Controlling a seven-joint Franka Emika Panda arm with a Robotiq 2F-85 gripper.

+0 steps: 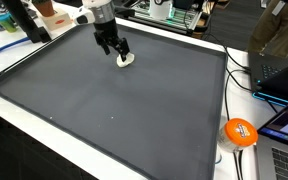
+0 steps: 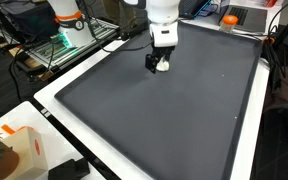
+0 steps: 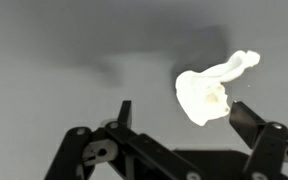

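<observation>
The mat [image 1: 114, 110] is lying bare across its middle and near corners, leaving wide room for passing. Only a white lump [image 1: 126, 59] is sitting near one edge, with the gripper [image 1: 118, 53] hanging over it, jaws spread. Off the mat, an orange-lidded jar [image 1: 240, 132], cables [image 1: 238, 80] and laptops [image 1: 282, 78] are crowding one side edge. A box [image 2: 19, 150] is standing beyond a corner.

Looks to me like a robotics lab bench. I see a wide dark grey rubber mat [image 1: 114, 110] on a white table [image 1: 44, 128]. An open dark laptop [image 1: 276, 70] sits at the edge in an exterior view. Loose black cables [image 2: 39, 62] run past green-lit electronic equipment [image 2: 69, 38].
</observation>
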